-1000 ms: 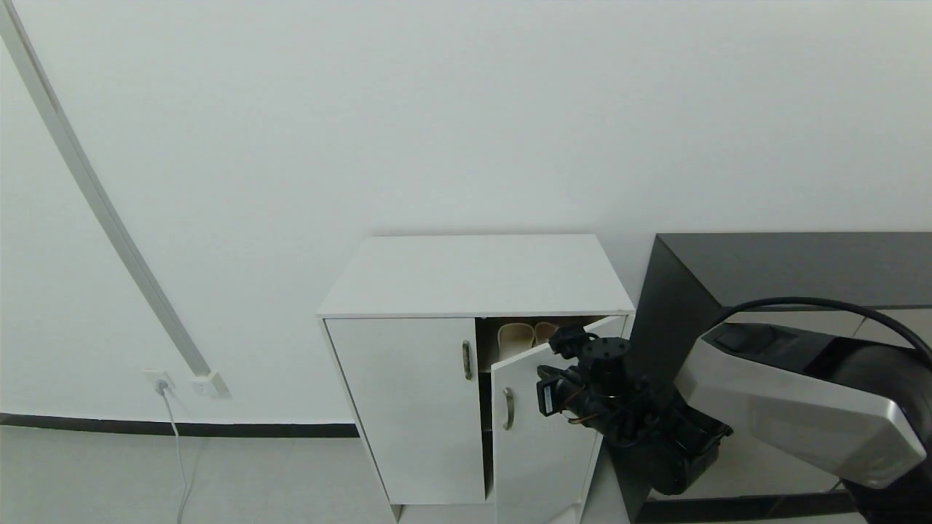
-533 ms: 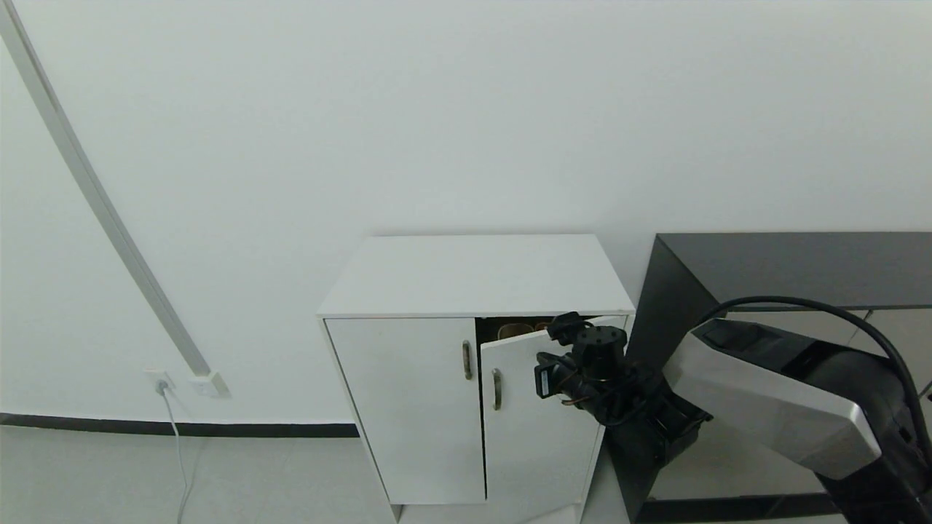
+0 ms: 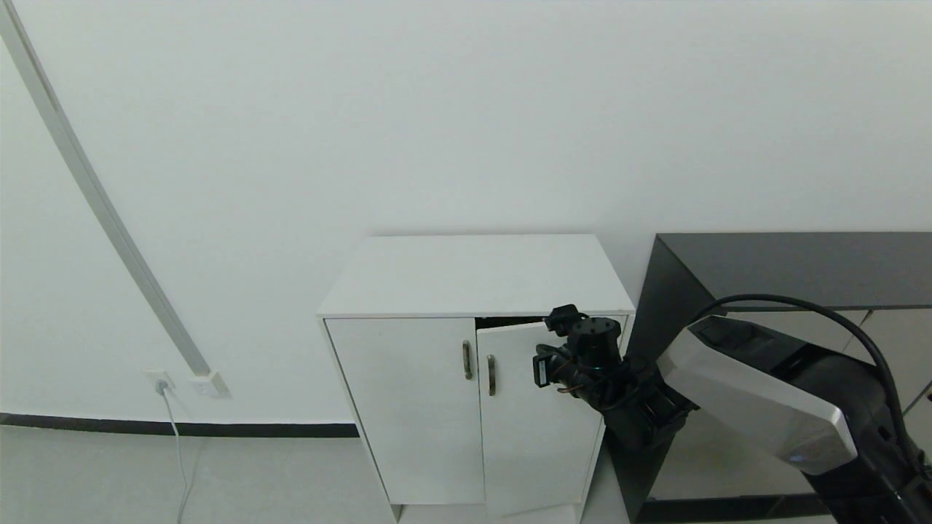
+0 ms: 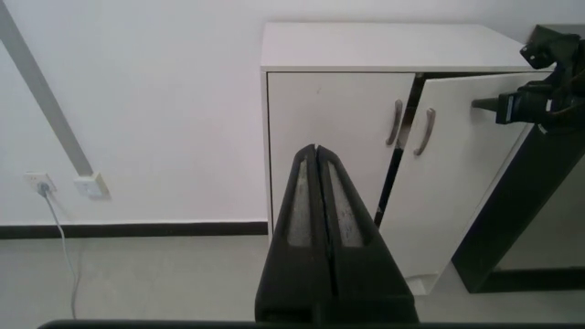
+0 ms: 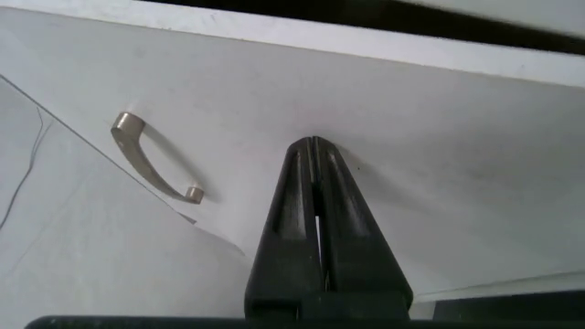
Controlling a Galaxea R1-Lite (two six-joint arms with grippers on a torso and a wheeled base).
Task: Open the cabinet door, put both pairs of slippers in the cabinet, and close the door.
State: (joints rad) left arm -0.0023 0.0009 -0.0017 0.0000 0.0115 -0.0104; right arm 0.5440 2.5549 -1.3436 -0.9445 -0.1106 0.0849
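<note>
The white cabinet [image 3: 473, 273] stands against the wall with its left door [image 3: 408, 407] shut. Its right door [image 3: 524, 437] is nearly shut, leaving a thin dark gap along the top edge. My right gripper [image 5: 313, 144] is shut, with its tips pressed flat against the right door's face, to the side of the metal handle [image 5: 155, 164]. From the left wrist view the right gripper [image 4: 477, 105] touches the upper part of that door. My left gripper [image 4: 315, 151] is shut on nothing and hangs in front of the cabinet, well clear of it.
A black-sided unit [image 3: 764, 266] stands tight against the cabinet's right side. A wall socket with a cable [image 3: 159, 380] and a slanted white conduit [image 3: 95, 196] are on the left wall. Grey floor [image 3: 255, 473] lies open to the cabinet's left.
The right gripper has pushed the right door from partly open to nearly shut. The pale slippers seen inside earlier are now hidden behind the door.
</note>
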